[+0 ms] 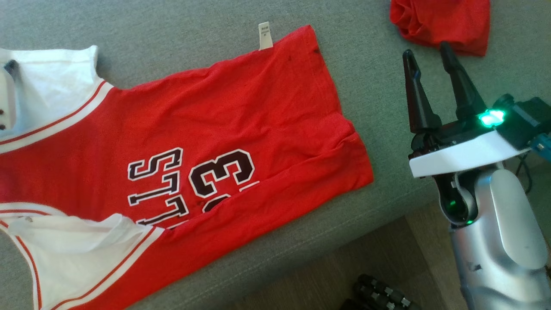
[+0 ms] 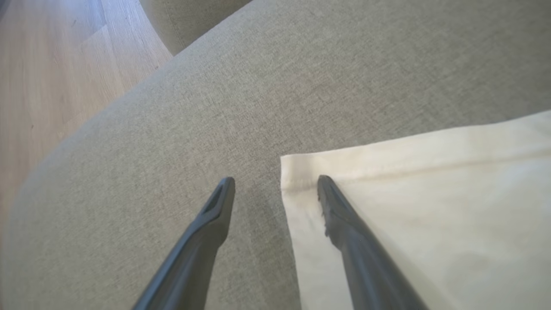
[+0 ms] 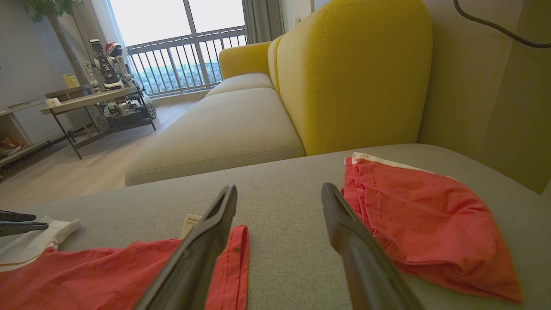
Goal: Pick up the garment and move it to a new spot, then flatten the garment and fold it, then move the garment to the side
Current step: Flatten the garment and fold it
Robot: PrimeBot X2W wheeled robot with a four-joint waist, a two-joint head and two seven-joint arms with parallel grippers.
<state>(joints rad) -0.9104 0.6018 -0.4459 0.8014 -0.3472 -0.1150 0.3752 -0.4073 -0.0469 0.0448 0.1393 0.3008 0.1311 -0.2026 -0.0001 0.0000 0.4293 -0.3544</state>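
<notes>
Grey woven seat cushion (image 1: 181,26) across the foreground, broad and flat. Near its far right corner, a spare red cloth (image 1: 443,23), loosely folded, with a white edge along the top. Behind that, a mustard-yellow backrest (image 3: 357,77), upright, and a pale beige seat (image 3: 224,129) running off toward the window (image 3: 172,17) and its balcony railing (image 3: 185,60). Light wooden floor (image 2: 43,64) beside the cushion. Further off, a low table (image 3: 86,97) on dark legs, and at it a small pale machine (image 3: 109,60) with a red cap (on the table or behind it, hard to tell). Leafy plant (image 3: 51,6) by the left wall. Black cable (image 3: 495,26) across the top right corner.
</notes>
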